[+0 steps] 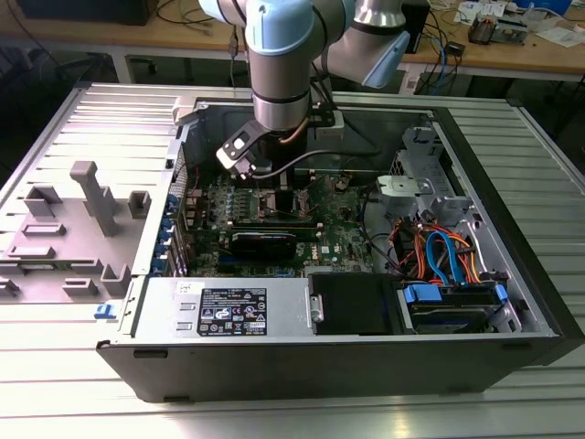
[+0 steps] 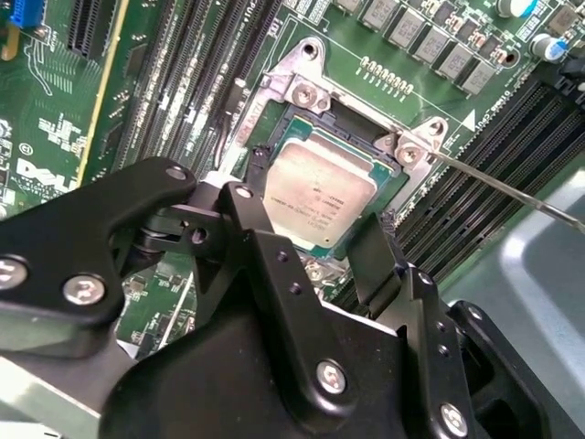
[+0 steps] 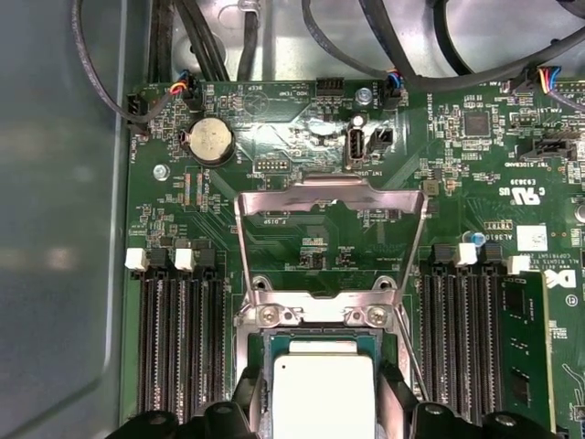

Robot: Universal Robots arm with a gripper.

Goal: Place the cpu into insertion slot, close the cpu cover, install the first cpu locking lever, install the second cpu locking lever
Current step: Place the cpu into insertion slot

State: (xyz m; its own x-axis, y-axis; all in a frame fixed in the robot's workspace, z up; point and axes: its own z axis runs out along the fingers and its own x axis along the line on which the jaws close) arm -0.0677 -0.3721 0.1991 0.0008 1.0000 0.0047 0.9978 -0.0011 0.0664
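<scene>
The gripper holds its fingers apart, flanking the cpu, which lies in the insertion slot; the cpu cover stands raised; a finger snagging the chip's edge could likely tilt it, damaging socket contacts.

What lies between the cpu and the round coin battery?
The open cpu cover: its silvery frame sits between the cpu and coin battery in the first wrist view.
</scene>
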